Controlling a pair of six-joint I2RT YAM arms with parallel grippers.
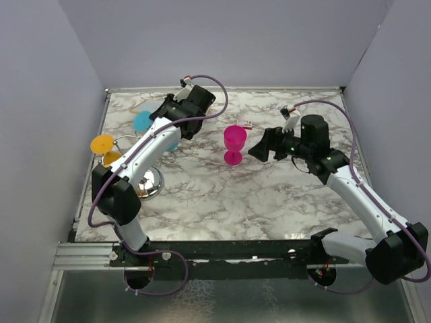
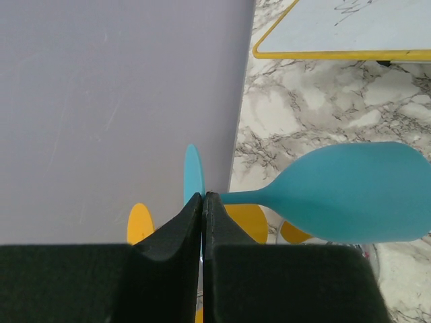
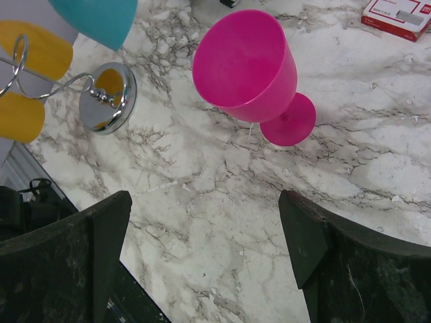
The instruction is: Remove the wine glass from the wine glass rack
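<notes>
The chrome wine glass rack (image 1: 149,182) stands at the left, with its round mirror base (image 3: 108,97) and thin wire arms. Orange glasses (image 1: 102,143) hang on it. My left gripper (image 1: 151,120) is shut on the thin foot (image 2: 192,168) of a blue wine glass (image 2: 350,192), beside the rack's top (image 2: 203,196). I cannot tell whether the glass still rests on a wire arm. A pink wine glass (image 1: 234,141) stands upright mid-table. My right gripper (image 1: 259,149) is open and empty just right of it (image 3: 205,229).
A small red and white box (image 1: 244,124) lies behind the pink glass. A flat white board with a yellow rim (image 2: 337,27) lies at the far left. Grey walls enclose the table on the left, back and right.
</notes>
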